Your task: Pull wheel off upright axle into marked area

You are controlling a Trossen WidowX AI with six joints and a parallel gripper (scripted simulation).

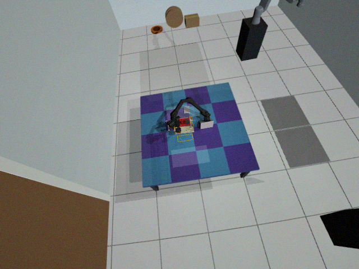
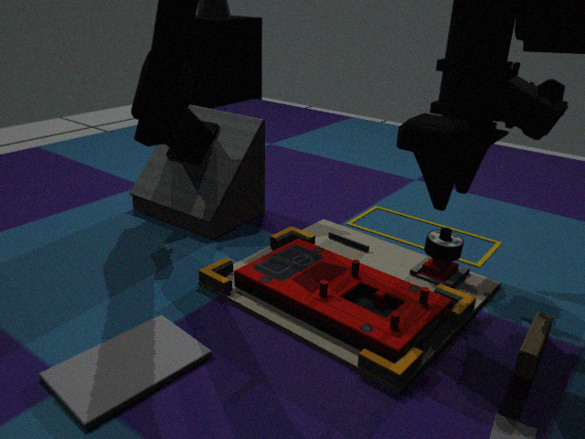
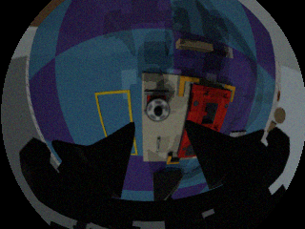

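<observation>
The wheel [image 2: 438,250] [image 3: 151,109], dark with a silvery face, sits around the upright axle [image 2: 445,233] [image 3: 158,111], whose dark tip sticks out above it. The axle stands on a small red block at the edge of the beige board [image 2: 387,259] [image 3: 165,131]. The marked area, a yellow outline [image 1: 185,140] [image 2: 490,253] [image 3: 112,92], lies on the table beside the board. My gripper [image 2: 451,199] [image 3: 160,125] is open and empty above the wheel, its fingertips clear of the axle tip in the exterior view.
A red plate [image 2: 302,283] [image 3: 196,107] with several upright pegs lies on the board between orange corner brackets [image 2: 394,363]. A pale flat slab [image 2: 127,369] lies on the table. A small brown block [image 2: 536,335] [image 3: 194,45] stands past the board's end. The grey wedge [image 2: 236,165] is under the arm's base.
</observation>
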